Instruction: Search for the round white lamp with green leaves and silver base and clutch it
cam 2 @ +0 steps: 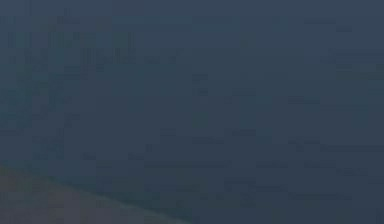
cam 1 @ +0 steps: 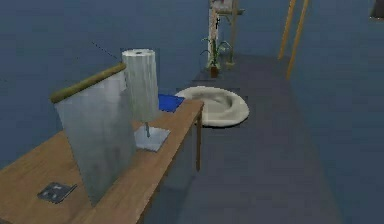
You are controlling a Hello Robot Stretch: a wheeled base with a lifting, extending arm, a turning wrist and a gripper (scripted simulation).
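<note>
A lamp [cam 1: 140, 82] with a pale, upright cylinder shade stands on a wooden desk [cam 1: 150, 178] at the forward view's left. A thin stem carries it down to a flat, square silver base [cam 1: 149, 141] near the desk's right edge. A tall grey panel [cam 1: 95, 135] with a wooden top rail stands just left of the lamp and overlaps its shade.
A small dark flat item [cam 1: 56, 191] lies on the desk's near end, and a blue object [cam 1: 170, 101] sits behind the lamp. Beyond it are a cream round cushion bed [cam 1: 215, 103] on the floor, a potted plant [cam 1: 216, 50] and wooden legs [cam 1: 291, 35]. A dark blue wall [cam 2: 200, 100] faces the arm side.
</note>
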